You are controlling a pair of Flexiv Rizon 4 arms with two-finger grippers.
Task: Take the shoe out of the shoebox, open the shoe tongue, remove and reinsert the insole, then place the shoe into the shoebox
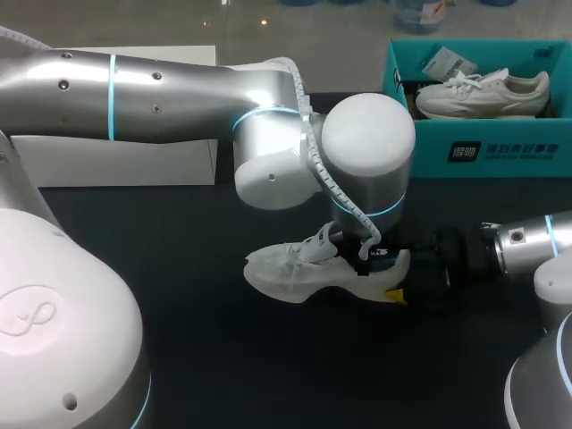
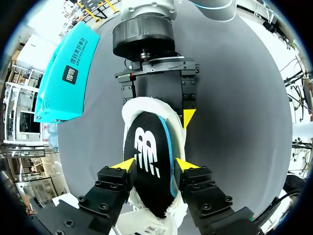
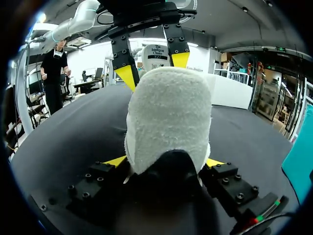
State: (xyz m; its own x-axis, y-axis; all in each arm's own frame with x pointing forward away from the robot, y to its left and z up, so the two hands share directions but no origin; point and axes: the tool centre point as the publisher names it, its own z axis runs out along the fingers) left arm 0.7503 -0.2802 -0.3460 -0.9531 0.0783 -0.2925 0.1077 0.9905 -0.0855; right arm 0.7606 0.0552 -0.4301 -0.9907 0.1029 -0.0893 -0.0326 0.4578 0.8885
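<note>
A white shoe [image 1: 286,268] lies on its sole on the dark table [image 1: 179,295], toe to the left. My right gripper [image 3: 164,161] comes in from the right, and both its fingers press the shoe's heel [image 3: 168,112]. My left gripper [image 2: 155,165] hangs straight above the shoe's opening. Its yellow tips stand apart above the black insole [image 2: 149,156], which lies down inside the shoe. In the head view the left wrist [image 1: 366,152] hides most of that gripper. In the right wrist view the left gripper's fingers [image 3: 126,73] stand apart just beyond the heel collar.
The teal shoebox [image 1: 500,147] stands at the back right with a second white shoe [image 1: 483,94] inside it. It also shows to the side of the gripped shoe as a shoebox [image 2: 66,73]. A white flat box [image 1: 125,161] lies at the back left, behind my left arm.
</note>
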